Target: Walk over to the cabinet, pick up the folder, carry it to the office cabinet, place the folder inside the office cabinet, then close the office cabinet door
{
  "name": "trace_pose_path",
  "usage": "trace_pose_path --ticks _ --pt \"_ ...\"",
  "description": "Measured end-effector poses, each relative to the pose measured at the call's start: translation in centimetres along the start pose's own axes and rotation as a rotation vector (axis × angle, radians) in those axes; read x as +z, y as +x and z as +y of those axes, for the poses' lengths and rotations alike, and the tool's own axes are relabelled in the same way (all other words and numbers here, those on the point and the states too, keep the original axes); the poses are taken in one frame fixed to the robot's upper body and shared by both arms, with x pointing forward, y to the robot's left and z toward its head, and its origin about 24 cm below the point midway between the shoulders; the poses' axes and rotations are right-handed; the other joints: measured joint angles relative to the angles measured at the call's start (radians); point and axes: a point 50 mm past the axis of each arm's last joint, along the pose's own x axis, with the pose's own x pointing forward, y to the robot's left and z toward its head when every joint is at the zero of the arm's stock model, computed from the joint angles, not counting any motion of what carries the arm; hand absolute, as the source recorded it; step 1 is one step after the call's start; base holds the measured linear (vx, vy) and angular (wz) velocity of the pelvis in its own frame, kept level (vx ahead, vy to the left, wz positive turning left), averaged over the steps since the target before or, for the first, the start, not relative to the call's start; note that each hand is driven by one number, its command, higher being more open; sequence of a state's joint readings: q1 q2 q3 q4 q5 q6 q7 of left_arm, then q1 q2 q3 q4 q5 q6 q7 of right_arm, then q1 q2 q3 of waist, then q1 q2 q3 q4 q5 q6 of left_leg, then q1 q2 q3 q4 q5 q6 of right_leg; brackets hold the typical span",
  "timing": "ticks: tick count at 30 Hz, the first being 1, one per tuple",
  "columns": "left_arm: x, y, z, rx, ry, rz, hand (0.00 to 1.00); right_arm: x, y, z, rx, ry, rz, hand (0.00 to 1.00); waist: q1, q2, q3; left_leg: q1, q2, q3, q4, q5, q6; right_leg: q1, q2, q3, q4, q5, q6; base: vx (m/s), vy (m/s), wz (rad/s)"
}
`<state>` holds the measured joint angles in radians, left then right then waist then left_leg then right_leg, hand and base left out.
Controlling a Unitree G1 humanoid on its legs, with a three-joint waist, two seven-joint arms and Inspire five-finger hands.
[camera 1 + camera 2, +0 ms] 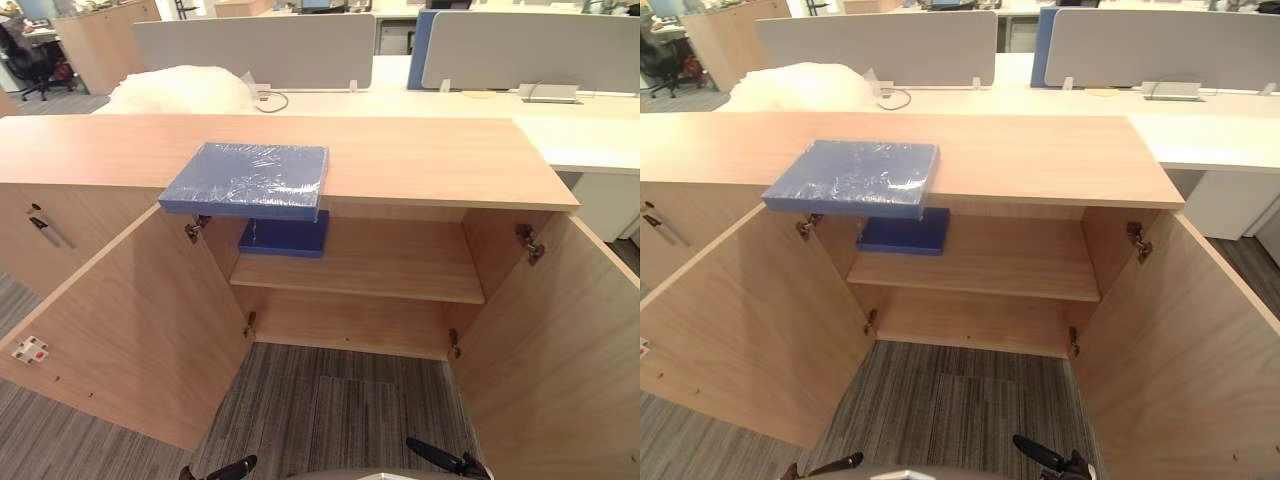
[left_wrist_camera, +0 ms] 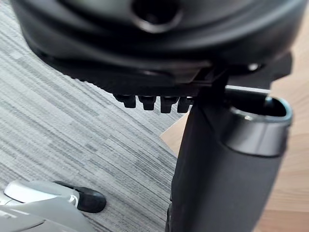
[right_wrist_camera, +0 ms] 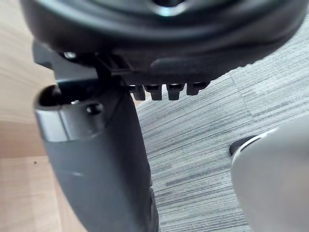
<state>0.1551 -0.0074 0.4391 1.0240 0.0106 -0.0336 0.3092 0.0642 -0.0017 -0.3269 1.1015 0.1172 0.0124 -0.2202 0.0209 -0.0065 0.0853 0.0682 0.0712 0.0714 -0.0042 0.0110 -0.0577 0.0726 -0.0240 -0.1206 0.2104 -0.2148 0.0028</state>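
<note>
Folder: the flat blue plastic-wrapped folder lay on the light wooden cabinet's top, its near edge overhanging the front, probably to allow a grip from beneath.
Look: thin, rectangular, with a glossy, crinkled wrap.
Doors: the left door and right door stood wide open, leaving the inside ready for placing.
Shelf: a dark blue flat slab lay on the inner shelf.
Hands: the left hand and right hand hung low, fingers relaxed, holding nothing.

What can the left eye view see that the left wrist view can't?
The left eye view takes in the blue folder lying on the cabinet, poking over its front edge, and a second blue folder on the shelf inside. The left wrist view gives the left hand from very close, holding nothing. Both share the grey carpet, the cabinet's pale wood and that hand.
</note>
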Motion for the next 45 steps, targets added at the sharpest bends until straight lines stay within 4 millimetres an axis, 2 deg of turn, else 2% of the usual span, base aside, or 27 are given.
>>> trace_pose_path --ticks 2,5,8,9,11,12,13,15,17,18,21,24,28,32,36,37,40,45 --pt "-0.2 0.0 0.2 0.003 -0.007 0.007 1.00 -0.1 0.0 0.0 0.006 -0.007 0.003 1.00 0.012 -0.005 0.000 0.006 0.025 -0.008 -0.012 -0.001 -0.019 0.018 0.027 -0.015 -0.020 0.004 -0.006 0.11 -0.212 0.19" --pt "0.0 0.1 0.4 0.006 -0.013 -0.002 1.00 -0.2 -0.1 0.2 0.008 -0.003 0.008 1.00 0.015 -0.018 0.004 -0.002 0.038 -0.015 0.018 -0.015 -0.037 0.039 0.039 -0.034 -0.031 0.004 -0.006 0.08 -0.107 0.19" --pt "1.2 0.2 0.4 0.007 0.001 -0.055 1.00 -0.2 -0.2 0.8 0.021 0.004 0.007 1.00 0.023 -0.034 0.026 -0.099 0.056 -0.008 0.266 -0.097 -0.045 0.077 0.041 -0.057 -0.028 0.004 -0.006 0.05 -0.067 0.33" --pt "1.7 0.2 0.4 0.007 0.003 -0.072 1.00 0.0 -0.2 1.1 0.028 0.003 -0.003 1.00 0.030 -0.037 0.039 -0.169 0.073 0.012 0.425 -0.122 -0.044 0.102 0.042 -0.060 -0.031 0.004 -0.006 -0.01 -0.022 0.16" --pt "1.6 0.1 0.3 0.001 0.010 -0.070 1.00 0.4 -0.3 1.2 0.033 -0.009 -0.023 1.00 0.033 -0.033 0.042 -0.201 0.092 0.046 0.515 -0.144 -0.036 0.117 0.045 -0.057 -0.035 0.004 -0.006 -0.01 0.011 -0.03" --pt "1.1 0.0 0.3 -0.004 0.010 -0.056 1.00 0.7 -0.2 1.1 0.033 -0.013 -0.037 1.00 0.032 -0.021 0.037 -0.197 0.100 0.067 0.519 -0.154 -0.029 0.117 0.048 -0.050 -0.035 0.004 -0.006 0.04 0.073 -0.15" --pt "1.1 0.0 0.3 -0.007 0.008 -0.055 1.00 0.8 -0.3 1.2 0.036 -0.012 -0.044 1.00 0.032 -0.015 0.040 -0.192 0.092 0.066 0.498 -0.154 -0.027 0.113 0.043 -0.043 -0.037 0.004 -0.005 0.05 0.109 -0.10" --pt "1.1 0.1 0.4 -0.011 0.007 -0.057 1.00 0.8 -0.3 1.4 0.039 -0.010 -0.043 1.00 0.032 -0.023 0.035 -0.179 0.070 0.052 0.438 -0.151 -0.022 0.097 0.034 -0.041 -0.049 0.004 -0.005 0.06 0.093 0.03" --pt "0.8 0.1 0.5 -0.013 -0.027 -0.036 1.00 0.5 -0.3 1.4 0.040 -0.012 -0.035 1.00 0.033 -0.030 0.030 -0.136 0.039 0.044 0.314 -0.131 0.006 0.084 0.019 -0.041 -0.062 0.006 -0.005 0.06 0.056 0.11" --pt "0.7 0.1 0.5 -0.013 -0.033 -0.030 1.00 0.4 -0.3 1.3 0.039 -0.014 -0.033 1.00 0.033 -0.029 0.030 -0.124 0.035 0.045 0.292 -0.125 0.008 0.086 0.017 -0.041 -0.062 0.008 -0.007 0.03 0.045 0.10" --pt "0.3 0.0 0.5 -0.020 -0.022 -0.017 1.00 0.1 -0.4 1.0 0.037 -0.019 -0.028 1.00 0.033 -0.024 0.010 -0.050 0.021 0.053 0.157 -0.070 0.007 0.086 0.011 -0.030 -0.063 0.025 -0.008 -0.02 0.028 -0.08" --pt "0.0 -0.2 0.3 -0.044 -0.007 -0.015 1.00 0.1 -0.3 0.4 0.026 -0.021 -0.035 1.00 0.030 -0.006 -0.006 -0.004 0.004 0.056 0.024 -0.011 0.005 0.064 0.010 -0.008 -0.067 0.026 -0.008 -0.06 0.011 -0.16" --pt "2.7 -1.6 -2.0 -0.178 -0.182 -0.123 1.00 -0.1 -0.2 -0.2 0.015 -0.021 -0.023 1.00 0.027 0.005 -0.008 -0.009 -0.011 0.040 -0.049 0.043 0.011 0.029 0.005 -0.003 -0.068 0.030 -0.010 -0.13 0.003 0.06" --pt "7.2 -4.6 -5.3 -0.448 -0.426 -0.271 1.00 -0.1 -0.2 -0.1 0.042 -0.049 -0.026 1.00 0.026 0.005 -0.025 -0.011 -0.027 0.002 -0.083 0.050 0.008 0.004 0.003 0.029 -0.072 0.035 -0.003 -0.13 0.038 -0.13" --pt "11.7 -7.5 -5.3 -0.569 -0.551 -0.471 1.00 -0.2 -0.2 -0.1 0.057 -0.073 -0.022 1.00 0.011 0.009 -0.037 -0.012 -0.029 0.000 -0.082 0.050 0.009 0.000 0.003 0.049 -0.084 0.038 0.007 -0.03 0.024 -0.14" --pt "12.9 -8.4 -5.1 -0.573 -0.544 -0.546 1.00 -0.2 -0.2 -0.1 0.056 -0.082 -0.020 1.00 0.011 0.010 -0.040 -0.013 -0.034 0.000 -0.082 0.053 0.010 0.001 0.003 0.050 -0.089 0.041 0.004 0.00 0.000 0.00" --pt "14.5 -9.5 -4.6 -0.497 -0.439 -0.686 1.00 -0.2 -0.2 -0.1 0.055 -0.102 -0.022 1.00 0.016 0.016 -0.057 -0.015 -0.037 -0.009 -0.082 0.055 0.018 0.008 0.009 0.050 -0.101 0.042 0.003 0.06 -0.013 0.02" --pt "15.4 -10.3 -3.8 -0.263 -0.234 -0.829 1.00 -0.4 -0.2 -0.3 0.039 -0.107 -0.015 1.00 0.022 0.022 -0.064 -0.010 -0.033 -0.043 -0.082 0.052 0.016 0.029 0.017 0.050 -0.112 0.046 0.000 0.08 -0.051 0.11"
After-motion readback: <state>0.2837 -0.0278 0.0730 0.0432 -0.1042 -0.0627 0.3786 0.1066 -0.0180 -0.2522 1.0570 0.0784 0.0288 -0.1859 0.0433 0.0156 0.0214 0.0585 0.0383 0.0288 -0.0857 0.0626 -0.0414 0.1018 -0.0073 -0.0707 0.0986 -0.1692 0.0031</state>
